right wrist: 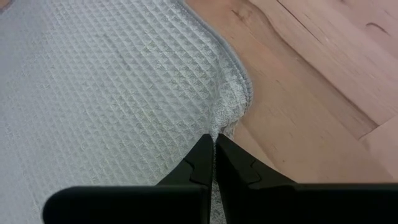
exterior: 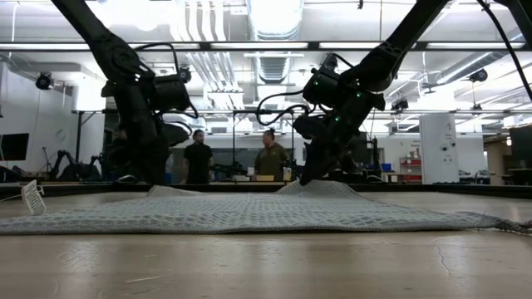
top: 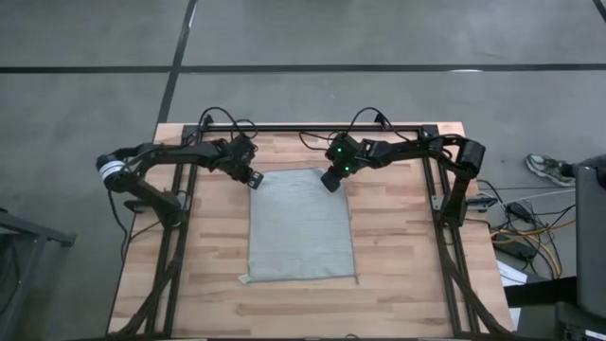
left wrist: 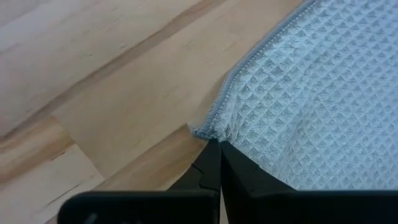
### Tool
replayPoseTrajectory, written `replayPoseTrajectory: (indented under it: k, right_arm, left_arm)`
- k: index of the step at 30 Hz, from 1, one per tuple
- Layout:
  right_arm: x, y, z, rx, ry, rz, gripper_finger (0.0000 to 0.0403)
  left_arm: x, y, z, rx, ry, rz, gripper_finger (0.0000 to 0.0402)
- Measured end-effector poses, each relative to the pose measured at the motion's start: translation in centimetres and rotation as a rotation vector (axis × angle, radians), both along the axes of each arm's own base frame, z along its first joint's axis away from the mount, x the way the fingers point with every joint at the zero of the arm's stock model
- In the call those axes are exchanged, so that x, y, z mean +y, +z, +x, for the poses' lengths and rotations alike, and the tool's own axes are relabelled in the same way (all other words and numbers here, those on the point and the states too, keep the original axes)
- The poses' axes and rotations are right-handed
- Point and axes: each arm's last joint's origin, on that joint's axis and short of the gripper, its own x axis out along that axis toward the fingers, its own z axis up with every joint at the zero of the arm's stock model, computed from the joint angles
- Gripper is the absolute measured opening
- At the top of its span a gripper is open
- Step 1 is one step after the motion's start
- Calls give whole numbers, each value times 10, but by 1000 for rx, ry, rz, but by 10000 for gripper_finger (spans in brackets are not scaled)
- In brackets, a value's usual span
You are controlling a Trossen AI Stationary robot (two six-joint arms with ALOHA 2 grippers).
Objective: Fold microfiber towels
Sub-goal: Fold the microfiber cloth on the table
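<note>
One grey-green waffle-weave microfiber towel (top: 301, 227) lies spread flat on the wooden table (top: 407, 246), longer from far to near. A small white tag (top: 244, 278) sticks out at its near left corner. My left gripper (top: 254, 180) is shut on the towel's far left corner. My right gripper (top: 330, 182) is shut on the far right corner. In the low view both far corners stand slightly raised at the fingers, while the rest of the towel (exterior: 249, 212) lies on the table. My left gripper pinches the towel's far left corner (left wrist: 208, 129) between its two fingers, which slant down at it from the far left. The cloth puckers at the fingertips. The corner sits barely off the wood, and the rest lies slack on the table. My right gripper pinches the towel's far right corner (right wrist: 227, 118) between its two fingers, slanting down from the far right. The hemmed edge bunches into a small fold at the fingertips. The corner is slightly raised, and the rest lies flat.
Black frame rails (top: 180, 256) run along the table's left and right sides and far edge. Bare wood shows around the towel on all sides. People stand in the room far behind the table (exterior: 199, 158).
</note>
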Motion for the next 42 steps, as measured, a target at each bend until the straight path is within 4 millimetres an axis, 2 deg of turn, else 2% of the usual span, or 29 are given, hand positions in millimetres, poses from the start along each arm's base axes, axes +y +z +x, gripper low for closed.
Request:
replayPoseTrajectory:
  k: [8, 15, 21, 27, 35, 42]
  right_arm:
    - [7, 4, 3, -3, 26, -35, 8]
    - [17, 4, 7, -2, 47, -34, 8]
    - [23, 7, 9, 3, 37, -55, 8]
    - [23, 27, 6, -32, 5, -117, 8]
    - [28, 55, -12, -5, -36, -163, 8]
    - [32, 58, -16, 28, -38, -142, 8]
  left_arm:
    - [-2, 17, 1, -42, -80, 77, 1]
    - [-6, 35, -3, -100, -73, 119, 0]
    - [-11, 43, -10, -91, -69, 119, 0]
    - [-16, 47, -13, -96, -64, 110, 0]
    - [-24, 47, -7, -105, -108, 103, 0]
    - [-32, 51, -1, -123, -132, 94, 0]
